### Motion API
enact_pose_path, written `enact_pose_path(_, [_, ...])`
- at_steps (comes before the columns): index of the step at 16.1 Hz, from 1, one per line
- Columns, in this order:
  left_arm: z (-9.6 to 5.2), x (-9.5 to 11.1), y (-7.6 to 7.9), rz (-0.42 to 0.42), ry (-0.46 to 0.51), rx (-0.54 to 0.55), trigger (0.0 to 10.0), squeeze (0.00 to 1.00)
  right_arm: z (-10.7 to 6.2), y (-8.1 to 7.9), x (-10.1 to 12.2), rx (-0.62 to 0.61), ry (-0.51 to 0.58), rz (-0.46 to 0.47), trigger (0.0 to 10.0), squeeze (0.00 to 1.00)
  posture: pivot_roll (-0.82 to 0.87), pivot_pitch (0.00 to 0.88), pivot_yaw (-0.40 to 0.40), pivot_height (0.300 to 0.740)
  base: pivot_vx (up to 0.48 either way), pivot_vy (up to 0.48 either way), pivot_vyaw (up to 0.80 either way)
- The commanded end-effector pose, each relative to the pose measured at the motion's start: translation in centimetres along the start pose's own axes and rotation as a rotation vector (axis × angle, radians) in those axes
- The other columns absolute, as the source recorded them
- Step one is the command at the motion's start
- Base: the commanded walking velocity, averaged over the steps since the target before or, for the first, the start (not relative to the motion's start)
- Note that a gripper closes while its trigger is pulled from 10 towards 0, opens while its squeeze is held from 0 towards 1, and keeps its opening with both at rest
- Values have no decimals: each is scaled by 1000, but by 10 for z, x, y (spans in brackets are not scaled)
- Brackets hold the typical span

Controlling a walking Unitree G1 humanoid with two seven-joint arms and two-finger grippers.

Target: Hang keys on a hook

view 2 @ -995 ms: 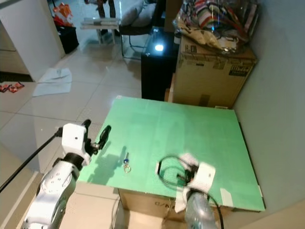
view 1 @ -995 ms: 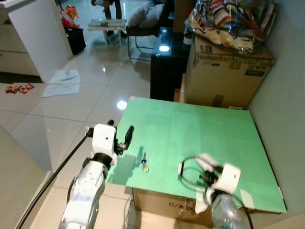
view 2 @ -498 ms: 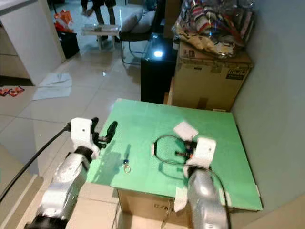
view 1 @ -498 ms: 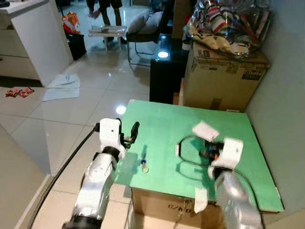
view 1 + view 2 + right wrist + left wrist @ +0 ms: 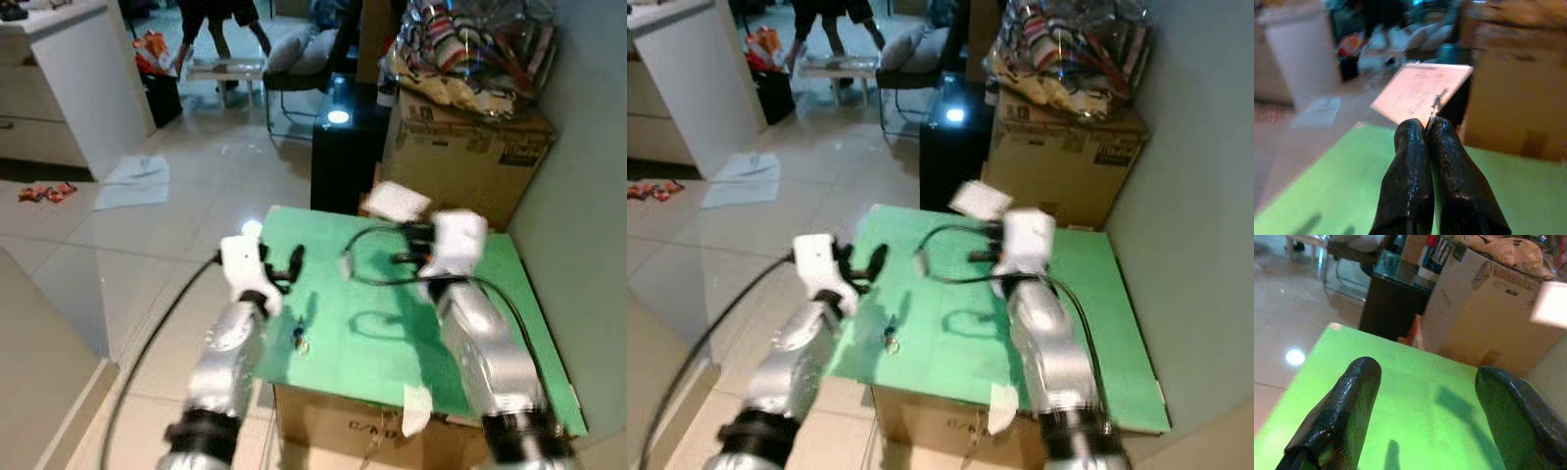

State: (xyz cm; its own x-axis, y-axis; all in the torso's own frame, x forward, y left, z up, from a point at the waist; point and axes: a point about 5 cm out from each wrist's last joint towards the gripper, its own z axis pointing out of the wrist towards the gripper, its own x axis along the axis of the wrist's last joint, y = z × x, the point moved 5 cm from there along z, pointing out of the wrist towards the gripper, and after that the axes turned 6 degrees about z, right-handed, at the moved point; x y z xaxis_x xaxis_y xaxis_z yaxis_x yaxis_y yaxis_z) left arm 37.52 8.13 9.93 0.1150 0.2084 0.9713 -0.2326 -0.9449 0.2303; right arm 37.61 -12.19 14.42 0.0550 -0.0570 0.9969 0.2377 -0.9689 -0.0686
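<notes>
A small bunch of keys [image 5: 299,338] with a blue tag lies on the green table [image 5: 372,323], near its front left corner. My left gripper [image 5: 291,264] hovers just behind and left of the keys; its two black fingers [image 5: 1337,416] stand wide apart with nothing between them. My right gripper [image 5: 1427,128] is raised over the table's far half, shut on a white card [image 5: 1420,90] that carries a small metal hook [image 5: 1436,103]. The card [image 5: 397,201] sticks up above the fingers, and a black cable loops out to the left of the gripper.
A big cardboard box [image 5: 460,147] piled with bags and a black cabinet [image 5: 343,147] stand behind the table. A grey wall runs along the right. To the left lie glossy floor tiles, a white cloth [image 5: 132,181] and a white counter [image 5: 78,78]. A person's legs [image 5: 220,15] show far back.
My right arm has risen from the table's front edge and swung forward over the far half with the card in its grip. The left arm has shifted slightly forward. The keys lie where they were.
</notes>
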Motion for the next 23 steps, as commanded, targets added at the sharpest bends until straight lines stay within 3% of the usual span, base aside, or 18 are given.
enact_pose_path(1, [5, 3, 2, -15, -4, -10, 10000, 0, 3, -1, -11, 26, -84, -75, 0, 0, -194, 0, 40, 740, 0, 0, 0])
enact_pose_path(3, [8, 8, 1, 29, 9, -20, 10000, 0, 2, 3, -21, 65, -152, -154, 0, 0, -192, 0, 43, 740, 0, 0, 0])
enact_pose_path(4, [10, 13, 0, 103, 28, -30, 10000, 0, -3, -1, -31, 150, -218, -216, 0, 0, -191, 0, 44, 740, 0, 0, 0])
enact_pose_path(5, [11, 15, -1, 117, 36, -35, 10000, 0, -7, -3, -32, 211, -231, -246, 0, 0, -189, 0, 44, 740, 0, 0, 0])
enact_pose_path(6, [13, 22, -4, 155, 56, -38, 10000, 0, -15, -4, -29, 305, -246, -276, 0, 0, -189, 0, 45, 740, 0, 0, 0])
enact_pose_path(9, [19, 46, -11, 270, 107, -94, 10000, 0, -23, 12, -7, 393, -212, -266, 0, 0, -183, 0, 43, 740, 0, 0, 0])
enact_pose_path(10, [22, 51, -11, 309, 104, -148, 10000, 0, -31, 4, 3, 504, -187, -269, 0, 0, -181, 0, 44, 740, 0, 0, 0])
enact_pose_path(12, [23, 51, -9, 353, 79, -222, 10000, 0, -36, -3, 20, 588, -148, -199, 0, 0, -180, 0, 45, 740, 0, 0, 0])
enact_pose_path(14, [24, 57, -13, 363, 80, -236, 10000, 0, -40, -12, 51, 653, -44, -21, 0, 0, -177, 0, 43, 740, 0, 0, 0])
enact_pose_path(15, [26, 63, -22, 332, 103, -162, 10000, 0, -34, -10, 70, 612, 54, 114, 0, 0, -177, 0, 43, 740, 0, 0, 0])
enact_pose_path(16, [26, 63, -26, 290, 109, -111, 10000, 0, -30, -6, 74, 573, 92, 154, 0, 0, -176, 0, 43, 740, 0, 0, 0])
enact_pose_path(17, [25, 55, -39, 154, 92, 12, 10000, 0, -13, 11, 70, 390, 133, 262, 0, 0, -175, 0, 43, 740, 0, 0, 0])
enact_pose_path(18, [22, 45, -45, 92, 73, 83, 10000, 0, -1, 29, 53, 187, 128, 292, 0, 0, -173, 0, 41, 740, 0, 0, 0])
enact_pose_path(19, [18, 38, -42, 94, 64, 93, 10000, 0, 0, 33, 37, 104, 103, 281, 0, 0, -167, 0, 39, 740, 0, 0, 0])
enact_pose_path(20, [13, 28, -36, 116, 56, 83, 10000, 0, -3, 31, 14, 19, 65, 233, 0, 0, -159, 0, 37, 740, 0, 0, 0])
enact_pose_path(21, [10, 27, -33, 149, 65, 79, 10000, 0, -8, 21, 3, 15, 54, 157, 0, 0, -154, 0, 37, 740, 0, 0, 0])
enact_pose_path(23, [8, 30, -32, 171, 83, 73, 10000, 0, -12, 4, -15, 34, 24, 232, 0, 0, -150, 0, 37, 740, 0, 0, 0])
